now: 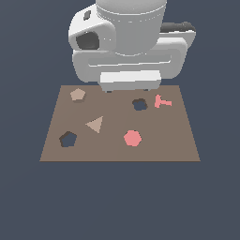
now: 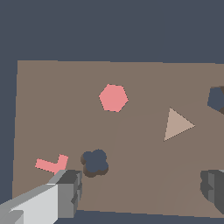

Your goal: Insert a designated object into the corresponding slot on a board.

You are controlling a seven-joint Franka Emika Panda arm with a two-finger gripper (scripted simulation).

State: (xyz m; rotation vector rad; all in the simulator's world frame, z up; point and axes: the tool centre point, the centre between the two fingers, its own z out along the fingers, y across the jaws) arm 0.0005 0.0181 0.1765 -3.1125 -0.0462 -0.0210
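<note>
We see the tan pentagon block (image 1: 78, 95) alone near the board (image 1: 164, 145)'s far corner at the exterior view's left, open on every side. The pentagon slot (image 1: 68, 139) lies uncovered; the tan triangle (image 1: 95, 124) is its nearest neighbour, the pink hexagon (image 1: 132, 138) well apart.

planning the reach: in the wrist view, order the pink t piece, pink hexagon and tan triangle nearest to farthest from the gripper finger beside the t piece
1. Pink T piece, right beside that finger.
2. Pink hexagon, mid-board.
3. Tan triangle, toward the other finger.
</note>
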